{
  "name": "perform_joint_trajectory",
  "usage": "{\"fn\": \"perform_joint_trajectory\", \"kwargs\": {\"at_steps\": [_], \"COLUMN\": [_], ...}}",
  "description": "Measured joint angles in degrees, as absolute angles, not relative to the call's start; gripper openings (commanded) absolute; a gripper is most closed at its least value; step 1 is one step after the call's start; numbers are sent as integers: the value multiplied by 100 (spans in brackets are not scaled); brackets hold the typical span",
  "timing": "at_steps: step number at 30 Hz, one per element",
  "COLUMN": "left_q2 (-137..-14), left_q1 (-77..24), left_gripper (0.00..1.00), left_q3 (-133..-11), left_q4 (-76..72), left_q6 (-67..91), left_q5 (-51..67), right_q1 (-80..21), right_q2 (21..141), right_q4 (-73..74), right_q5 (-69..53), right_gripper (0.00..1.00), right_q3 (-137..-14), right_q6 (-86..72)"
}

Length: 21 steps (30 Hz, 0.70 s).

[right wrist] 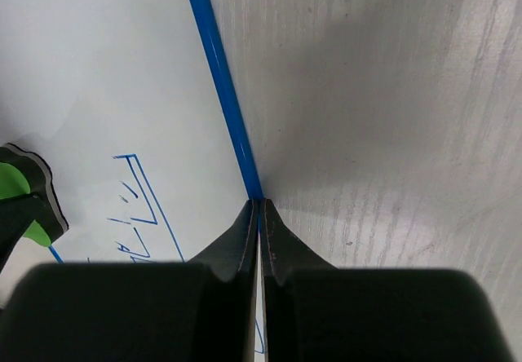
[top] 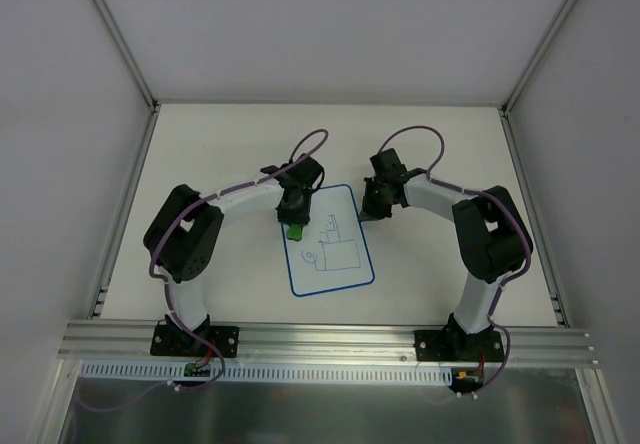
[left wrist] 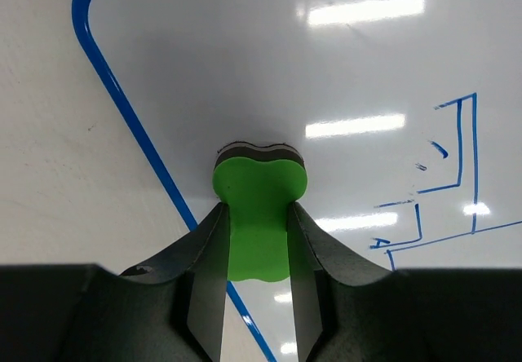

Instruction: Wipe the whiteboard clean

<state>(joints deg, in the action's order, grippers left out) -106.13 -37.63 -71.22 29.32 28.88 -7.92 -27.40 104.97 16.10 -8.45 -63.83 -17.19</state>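
The whiteboard [top: 340,264], white with a blue border, lies flat on the table between the arms and bears thin blue line drawings [top: 335,249]. My left gripper [top: 294,226] is shut on the green eraser [left wrist: 259,207] and holds it down at the board's upper left, near the blue border [left wrist: 122,101]. The drawings [left wrist: 444,183] sit to the eraser's right. My right gripper [top: 372,211] is shut with its tips on the board's right blue edge [right wrist: 220,85]; nothing shows between its fingers [right wrist: 245,236]. The eraser also shows in the right wrist view [right wrist: 16,183].
White enclosure walls stand at the back and both sides of the table [top: 220,144]. A metal rail [top: 330,339] runs along the near edge by the arm bases. Bare table [right wrist: 391,117] lies right of the board.
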Motion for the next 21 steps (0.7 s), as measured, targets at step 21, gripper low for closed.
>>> {"fn": "perform_joint_trajectory", "kwargs": {"at_steps": [21], "left_q2": [-9935], "left_q1": [-5859], "left_gripper": [0], "left_q3": [-6261], "left_q4": [2783], "left_q6": [2773], "left_q5": [-663], "right_q1": [-2596], "right_q2": [10510], "right_q4": [1616], "right_q5": [-950], "right_gripper": [0], "right_q3": [-6372], "right_q6": [-1778]}}
